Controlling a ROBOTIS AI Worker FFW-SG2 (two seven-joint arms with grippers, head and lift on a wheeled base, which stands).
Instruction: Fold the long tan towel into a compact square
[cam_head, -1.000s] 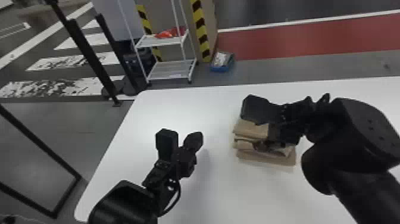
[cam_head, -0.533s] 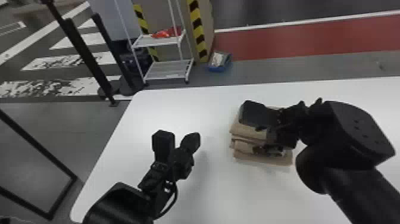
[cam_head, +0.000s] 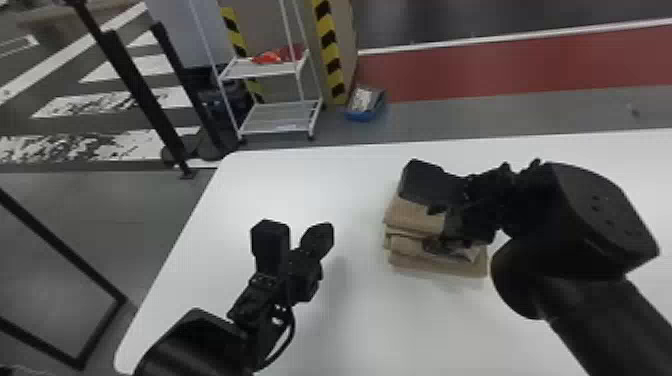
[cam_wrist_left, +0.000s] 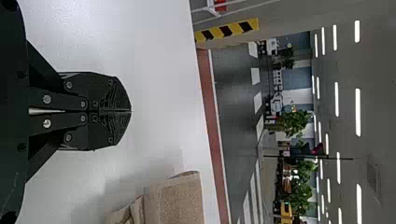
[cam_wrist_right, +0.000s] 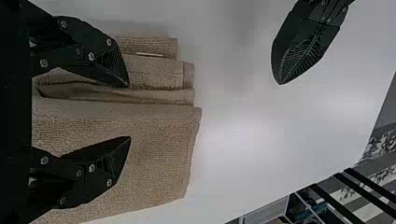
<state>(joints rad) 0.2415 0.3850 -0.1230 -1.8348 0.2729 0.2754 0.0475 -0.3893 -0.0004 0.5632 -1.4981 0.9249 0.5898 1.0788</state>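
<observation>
on the white surface (cam_head: 350, 305), the folded tan towel (cam_wrist_right: 159, 144) lies just beneath the nearer right gripper (cam_wrist_right: 129, 112), whose parted fingers straddle a loose crease, while the closed left gripper (cam_wrist_left: 130, 111) sits farther off to the towel's left.

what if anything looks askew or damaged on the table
The tan towel looks uneven: its layers step out past one another on the side nearest the robot, and a loose fold bulges between the right gripper's open fingers. I see no spill or damage.
</observation>
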